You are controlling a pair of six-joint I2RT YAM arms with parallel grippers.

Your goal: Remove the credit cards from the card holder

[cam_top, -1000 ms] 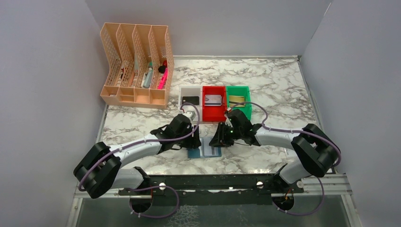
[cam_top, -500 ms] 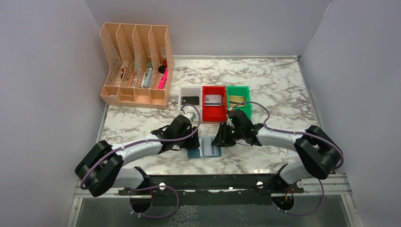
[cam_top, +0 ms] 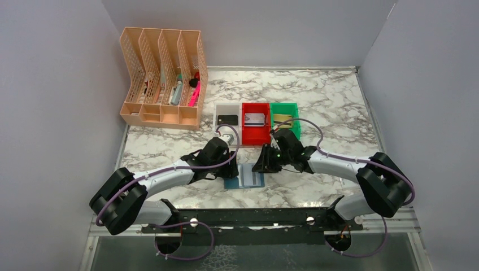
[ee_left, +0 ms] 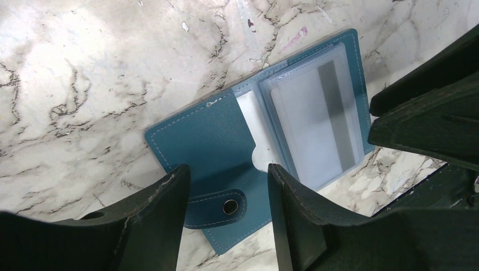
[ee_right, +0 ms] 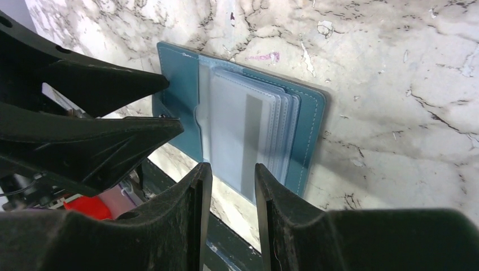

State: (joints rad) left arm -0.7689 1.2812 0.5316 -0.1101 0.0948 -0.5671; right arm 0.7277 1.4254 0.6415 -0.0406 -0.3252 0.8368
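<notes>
card holder (ee_left: 209,141) teal-blue, pale stitching | table (cam_top: 333,101) white marble, grey veins | white bin (cam_top: 226,107), red bin (cam_top: 255,135), green bin (cam_top: 284,105) | file rack (cam_top: 169,113) peach mesh

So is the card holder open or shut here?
Open: the card holder lies spread flat, clear pockets facing up, snap tab undone.

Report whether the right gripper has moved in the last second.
Yes, slightly: the right gripper has edged up the top view toward the red plastic bin.
</notes>
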